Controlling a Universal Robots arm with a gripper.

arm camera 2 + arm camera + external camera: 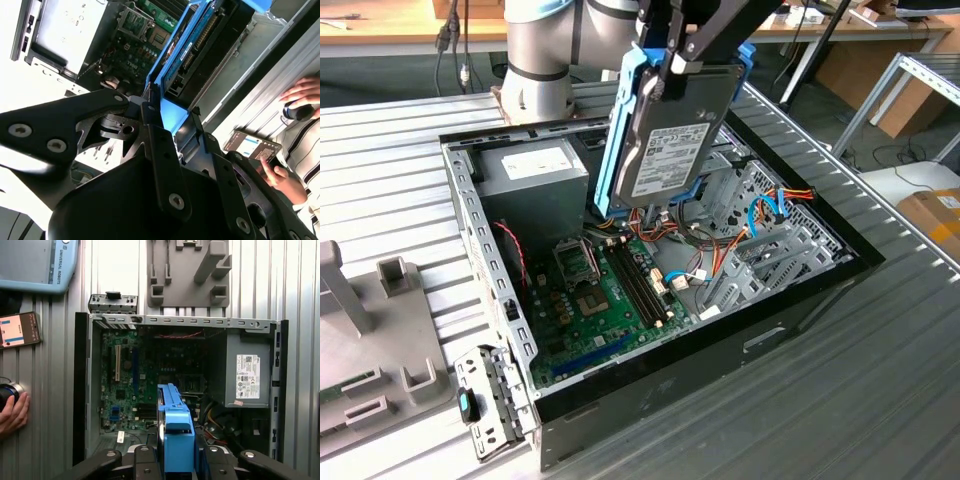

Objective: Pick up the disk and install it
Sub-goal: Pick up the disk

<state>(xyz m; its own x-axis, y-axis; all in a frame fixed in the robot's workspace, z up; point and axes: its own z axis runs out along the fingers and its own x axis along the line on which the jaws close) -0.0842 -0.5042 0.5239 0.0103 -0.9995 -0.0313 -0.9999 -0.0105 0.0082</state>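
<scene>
The disk (675, 140), dark grey with a white label and light-blue carrier rails, hangs upright and slightly tilted above the open computer case (720, 350). My gripper (682, 55) is shut on its upper edge, with black fingers on either side. In the second wrist view the disk (202, 42) is seen edge-on beyond my gripper (167, 112), over the case interior. In the first wrist view the blue carrier (176, 432) stands out between my gripper's (176, 460) fingers, above the motherboard (135, 380).
Inside the case are a grey power-supply box (535, 175), the motherboard (600, 300) and coloured cables (760, 215). A silver cage with a blue latch (485, 400) and a grey fixture (360, 340) lie on the slatted table. A person's hand (300, 95) and a phone (252, 145) are beside the case.
</scene>
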